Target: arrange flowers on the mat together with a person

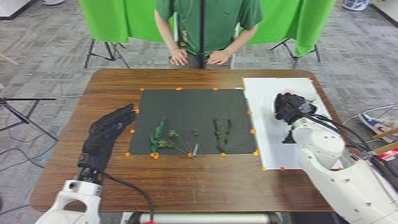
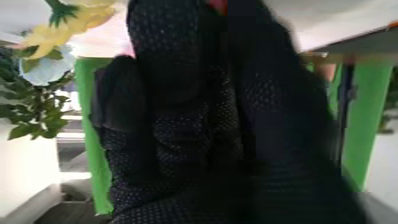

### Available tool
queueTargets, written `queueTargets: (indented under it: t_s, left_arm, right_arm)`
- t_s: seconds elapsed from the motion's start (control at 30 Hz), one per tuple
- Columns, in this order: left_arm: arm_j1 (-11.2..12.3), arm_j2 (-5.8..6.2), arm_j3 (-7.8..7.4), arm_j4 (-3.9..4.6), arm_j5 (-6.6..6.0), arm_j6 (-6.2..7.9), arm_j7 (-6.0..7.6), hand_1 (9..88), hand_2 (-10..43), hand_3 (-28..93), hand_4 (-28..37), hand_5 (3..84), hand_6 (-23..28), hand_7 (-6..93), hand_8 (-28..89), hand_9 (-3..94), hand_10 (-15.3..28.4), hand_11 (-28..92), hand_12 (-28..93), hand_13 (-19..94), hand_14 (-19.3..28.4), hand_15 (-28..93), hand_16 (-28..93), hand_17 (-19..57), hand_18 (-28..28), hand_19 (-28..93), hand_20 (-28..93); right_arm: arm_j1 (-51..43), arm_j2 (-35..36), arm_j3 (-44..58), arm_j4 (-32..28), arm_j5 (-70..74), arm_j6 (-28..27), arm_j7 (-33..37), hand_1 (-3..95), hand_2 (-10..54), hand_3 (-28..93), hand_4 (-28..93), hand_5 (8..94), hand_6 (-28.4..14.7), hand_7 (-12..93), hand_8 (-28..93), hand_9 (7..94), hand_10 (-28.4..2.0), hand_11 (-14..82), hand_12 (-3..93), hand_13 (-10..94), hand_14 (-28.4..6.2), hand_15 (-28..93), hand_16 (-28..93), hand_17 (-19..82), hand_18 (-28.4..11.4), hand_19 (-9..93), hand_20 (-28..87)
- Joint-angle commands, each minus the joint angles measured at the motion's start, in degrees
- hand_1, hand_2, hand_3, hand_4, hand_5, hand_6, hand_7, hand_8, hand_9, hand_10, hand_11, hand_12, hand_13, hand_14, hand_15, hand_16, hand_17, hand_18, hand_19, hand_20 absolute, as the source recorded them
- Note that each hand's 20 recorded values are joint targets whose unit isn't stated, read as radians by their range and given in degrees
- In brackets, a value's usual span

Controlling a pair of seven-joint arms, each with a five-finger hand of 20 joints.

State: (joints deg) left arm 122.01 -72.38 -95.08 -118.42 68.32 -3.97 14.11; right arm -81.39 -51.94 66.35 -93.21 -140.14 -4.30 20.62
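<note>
From where I stand, 2 mats lie on the brown table (image 1: 78, 187): a dark mat (image 1: 182, 107) toward the left and a white mat (image 1: 271, 150) toward the right. The left hand (image 1: 105, 136) is at the dark mat's left edge, fingers released and pointing forward. The right hand (image 1: 289, 107) is over the white mat; I can't tell whether it is grasping anything. Near it, the right wrist view has a yellow flower (image 2: 82, 19), a pale flower (image 2: 46, 70) and leafy greenery (image 2: 37, 107). On the dark mat lie a tall green stem (image 1: 157, 135), branching sprigs (image 1: 184, 145) and darker long-leafed stems (image 1: 221, 137).
</note>
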Motion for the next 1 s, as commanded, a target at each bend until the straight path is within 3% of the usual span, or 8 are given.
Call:
queueTargets:
  t_s: [0.03, 0.23, 0.4, 0.57, 0.77, 0.9, 0.97, 1.0]
  left_arm:
    - [1.1, -0.84, -0.28, -0.17, -0.22, -0.40, -0.66, 28.1, -9.5, 64, -15.5, 44.0, 3.6, 10.5, -5, 41.7, 11.9, 11, 15, 31, 15.6, 8, 5, 2.8, 11.4, 4, 17]
    - [1.2, -0.71, -0.79, -0.27, -0.26, -0.18, -0.65, 28.2, -9.5, 64, -15.6, 43.8, 3.5, 10.6, -5, 41.5, 12.0, 11, 15, 30, 15.5, 8, 5, 2.7, 11.4, 3, 17]
    - [1.1, 1.11, -1.60, 0.15, -0.98, 1.18, -0.21, 28.3, -9.5, 63, -15.7, 43.9, 3.6, 10.5, -5, 41.4, 12.0, 11, 15, 30, 15.5, 8, 5, 2.7, 11.4, 3, 17]
    - [1.1, 2.59, -2.28, 0.90, -5.03, 6.26, 1.98, 27.3, -8.3, 64, -15.8, 43.9, 3.7, 10.6, -5, 41.5, 12.0, 11, 15, 31, 15.4, 8, 5, 3.2, 11.1, 4, 17]
    - [1.7, 3.23, -3.59, 2.45, -9.89, 12.74, 4.19, 25.3, -6.0, 65, -17.5, 44.1, 3.8, 10.7, -5, 41.5, 12.0, 11, 15, 31, 15.1, 8, 4, 4.0, 10.8, 4, 17]
    - [1.5, 3.30, -3.41, 3.77, -11.11, 15.93, 5.43, 24.7, -5.6, 65, -18.1, 44.2, 3.9, 10.7, -5, 41.6, 12.0, 11, 15, 31, 14.9, 8, 4, 4.1, 10.8, 4, 17]
    - [0.5, 3.47, -2.76, 4.58, -11.56, 15.99, 5.36, 24.4, -5.4, 66, -18.4, 44.2, 3.9, 10.8, -5, 41.6, 12.1, 12, 15, 31, 14.8, 8, 4, 4.1, 10.8, 4, 17]
    - [-0.1, 3.50, -2.47, 5.02, -11.15, 15.66, 5.21, 24.2, -5.3, 66, -18.5, 44.3, 3.9, 10.8, -5, 41.6, 12.1, 12, 15, 31, 14.8, 8, 4, 4.1, 10.7, 4, 17]
  right_arm:
    - [-3.7, 0.2, -1.9, 3.0, 2.3, 3.2, -0.5, 94.6, -9.5, -24, 43, 80.6, -2.3, 22, 14, 90.8, -10.6, 10.1, 41.8, 93, -1.5, 31, 43, 64, -10.0, 77, 45]
    - [-1.5, 2.2, -1.9, -2.0, 4.4, 5.7, -0.2, 94.6, -9.5, -23, 45, 83.7, -3.0, 23, 12, 92.0, -11.1, 9.8, 43.0, 94, -1.8, 34, 40, 65, -9.3, 78, 44]
    - [2.7, 4.3, -1.4, -9.6, 6.3, 6.8, -1.7, 94.6, -9.5, -23, 46, 83.6, -3.1, 24, 12, 91.8, -11.4, 10.0, 43.9, 94, -1.9, 35, 40, 65, -9.4, 79, 44]
    - [11.0, 3.5, -5.4, -12.5, 8.9, 5.0, -3.4, 94.6, -9.5, -24, 47, 83.5, -3.1, 24, 13, 91.9, -11.4, 9.9, 44.2, 94, -2.0, 35, 40, 65, -9.6, 79, 44]
    - [23.1, -5.2, -15.9, -7.5, 10.8, 0.6, -8.6, 94.6, -9.5, -24, 48, 83.5, -3.1, 24, 13, 91.7, -11.1, 10.0, 44.5, 94, -2.0, 36, 40, 65, -9.3, 80, 45]
    - [28.2, -13.5, -22.3, -3.5, 10.0, -2.4, -11.5, 94.6, -9.5, -25, 49, 83.3, -2.9, 25, 13, 91.7, -11.0, 10.1, 44.6, 94, -1.7, 36, 40, 65, -9.1, 81, 44]
    - [28.7, -18.2, -23.8, -1.6, 9.0, -4.6, -12.8, 94.6, -9.5, -25, 49, 83.3, -2.9, 25, 13, 91.6, -10.9, 10.1, 44.6, 94, -1.7, 36, 40, 65, -8.8, 81, 44]
    - [28.8, -20.2, -24.4, -0.6, 8.5, -5.2, -13.5, 94.6, -9.5, -25, 49, 83.2, -2.8, 25, 13, 91.6, -10.8, 10.1, 44.6, 94, -1.6, 37, 40, 66, -8.6, 82, 44]
